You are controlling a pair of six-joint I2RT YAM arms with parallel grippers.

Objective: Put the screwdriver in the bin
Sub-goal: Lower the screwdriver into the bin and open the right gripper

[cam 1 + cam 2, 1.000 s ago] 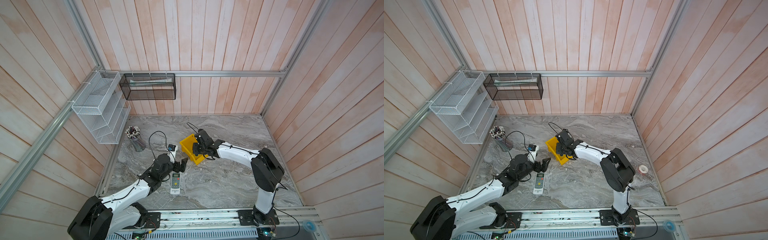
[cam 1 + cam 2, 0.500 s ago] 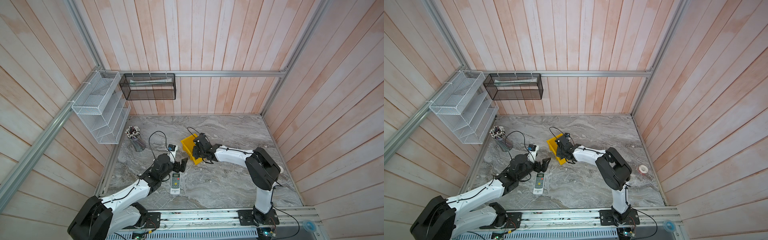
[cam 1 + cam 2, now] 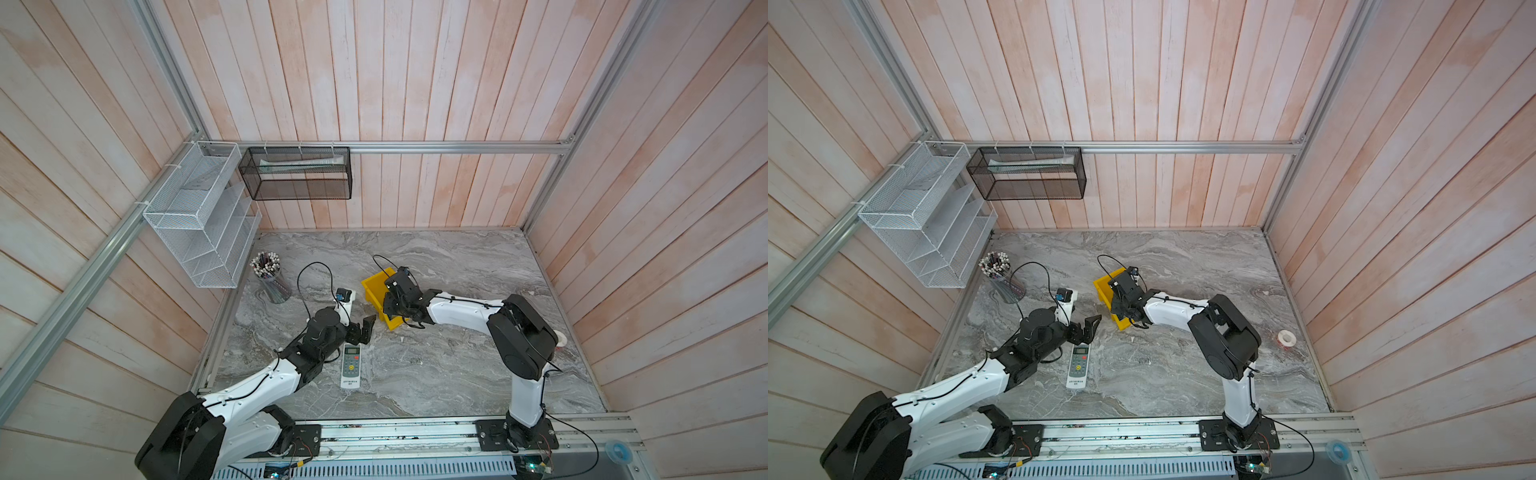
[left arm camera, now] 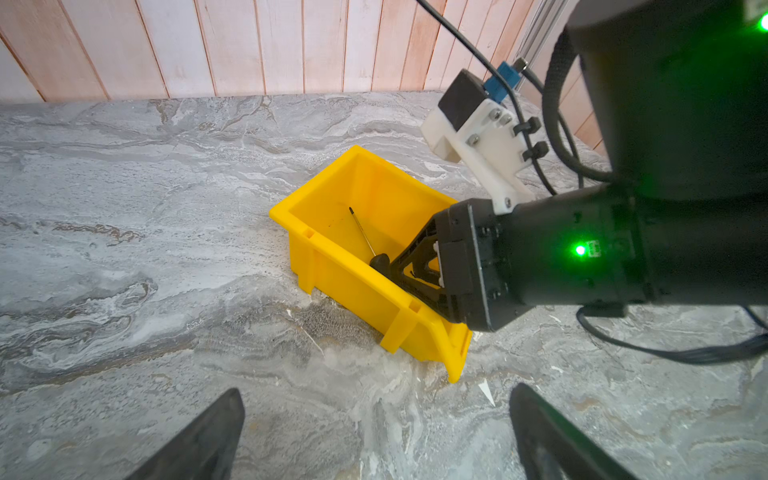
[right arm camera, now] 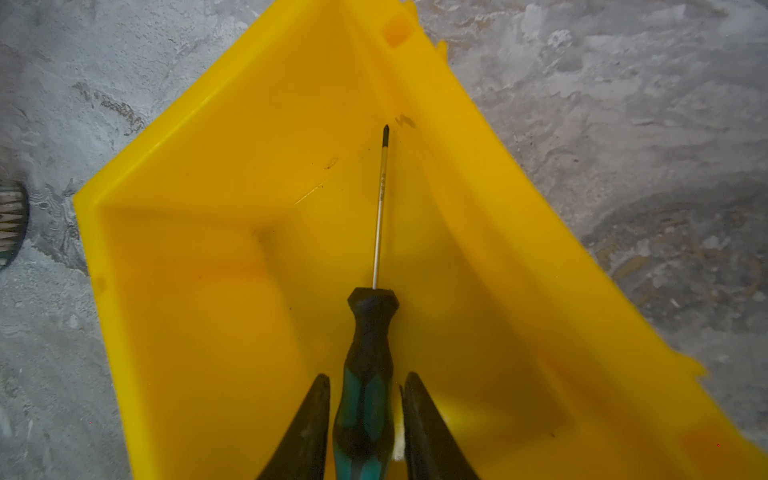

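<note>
my right hand (image 5: 366,376): slightly apart, flanking screwdriver (image 5: 370,332) handle
screwdriver: inside bin (image 5: 187,166), shaft ahead of hand

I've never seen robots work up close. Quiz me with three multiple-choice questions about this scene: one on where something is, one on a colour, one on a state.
1. Where is the screwdriver? A on the remote; B in the bin; C in the white wire rack.
2. What colour is the bin? A black; B white; C yellow.
3. How is the left gripper? A open and empty; B shut on the remote; C shut on the bin.
Answers: B, its shaft and handle sit between the bin's walls; C, bright yellow in every view; A, its jaws stand wide apart with only table between them.
</note>
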